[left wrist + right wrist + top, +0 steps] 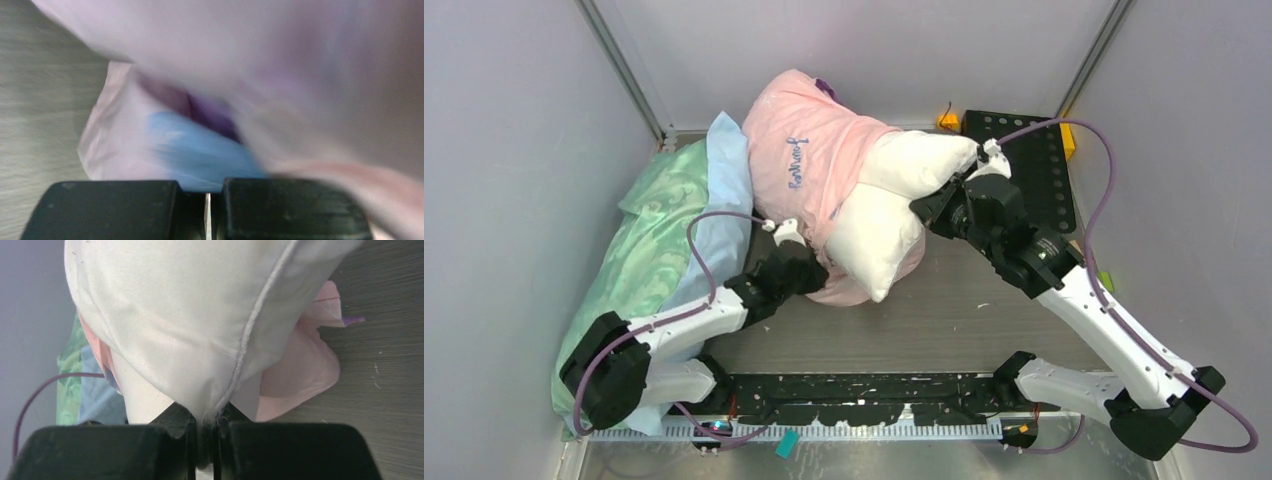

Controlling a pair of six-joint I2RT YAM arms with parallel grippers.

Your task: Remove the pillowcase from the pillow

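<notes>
Extraction step: pillow (894, 200) half out of pillowcase (809, 150) on the counter (984, 310).
Right fingers (280, 450) pinch the pillow's seam; left fingers (115, 210) are clenched at the pink hem, catch unclear. Confirm it, then pull apart steadily.

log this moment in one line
left gripper: shut, at pillowcase | right gripper: shut on pillow edge | pillow: partly out of pillowcase

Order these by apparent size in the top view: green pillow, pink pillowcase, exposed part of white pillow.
1. green pillow and pink pillowcase: too alike to rank.
2. Exposed part of the white pillow: clearly smaller.
</notes>
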